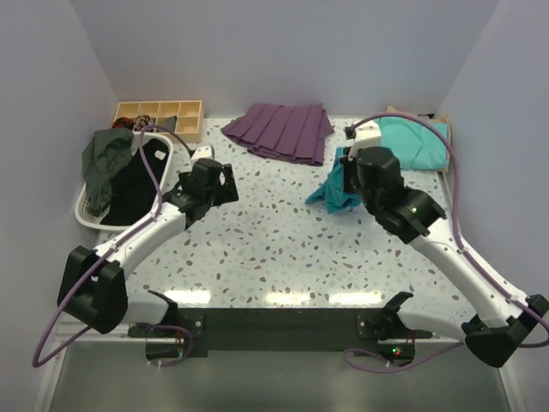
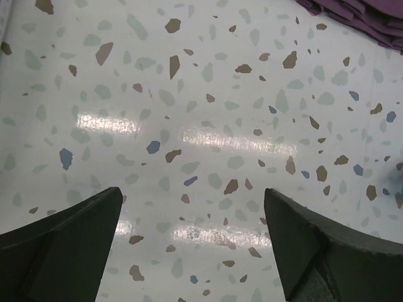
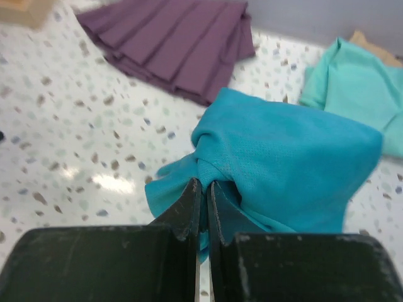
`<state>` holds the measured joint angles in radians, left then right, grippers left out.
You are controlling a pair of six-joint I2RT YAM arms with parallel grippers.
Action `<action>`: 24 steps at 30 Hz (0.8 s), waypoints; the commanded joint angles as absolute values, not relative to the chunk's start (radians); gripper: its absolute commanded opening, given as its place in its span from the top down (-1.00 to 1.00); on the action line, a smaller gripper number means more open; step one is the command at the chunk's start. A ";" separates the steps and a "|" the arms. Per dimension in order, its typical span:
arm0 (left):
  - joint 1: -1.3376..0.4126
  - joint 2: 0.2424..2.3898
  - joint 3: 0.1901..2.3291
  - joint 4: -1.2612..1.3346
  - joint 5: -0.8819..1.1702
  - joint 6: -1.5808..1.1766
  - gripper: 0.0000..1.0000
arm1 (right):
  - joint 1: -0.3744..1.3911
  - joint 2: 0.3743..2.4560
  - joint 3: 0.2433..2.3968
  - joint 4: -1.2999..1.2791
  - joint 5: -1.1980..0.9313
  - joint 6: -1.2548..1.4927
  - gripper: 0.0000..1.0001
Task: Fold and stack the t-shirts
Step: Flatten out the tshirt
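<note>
Right wrist: right pincer (image 3: 203, 189) clamps teal-blue t-shirt (image 3: 289, 163).

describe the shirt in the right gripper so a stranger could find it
On the right side of the speckled table, the right gripper pinches a bunched teal-blue t-shirt. It is deeper blue and more crumpled than the flat mint-green t-shirt behind it.

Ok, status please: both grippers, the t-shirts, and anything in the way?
Right gripper shut on teal-blue t-shirt, bunched up. Left gripper open, empty, over table. Mint-green t-shirt far right, untouched. Purple pleated garment beyond, not blocking.
</note>
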<state>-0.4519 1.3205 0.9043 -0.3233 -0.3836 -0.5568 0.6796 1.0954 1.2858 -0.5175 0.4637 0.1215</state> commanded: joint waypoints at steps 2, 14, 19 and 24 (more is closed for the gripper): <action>-0.451 1.379 0.948 -0.245 -0.269 -0.540 -0.98 | 0.683 1.111 1.204 -0.597 0.431 0.141 1.00; -0.451 1.364 0.957 -0.271 -0.311 -0.543 -0.96 | 0.690 1.009 1.408 -0.571 0.118 0.124 1.00; -0.451 1.356 0.965 -0.281 -0.316 -0.538 -0.96 | 0.690 1.103 1.370 -0.638 0.227 0.132 1.00; -0.451 1.345 0.947 -0.267 -0.310 -0.532 -0.96 | 0.677 1.262 1.217 -0.560 0.396 0.115 1.00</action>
<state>-0.4519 1.3861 0.9257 -0.3000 -0.2966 -0.5560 0.6880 1.0946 1.3293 -0.5838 0.2584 0.1284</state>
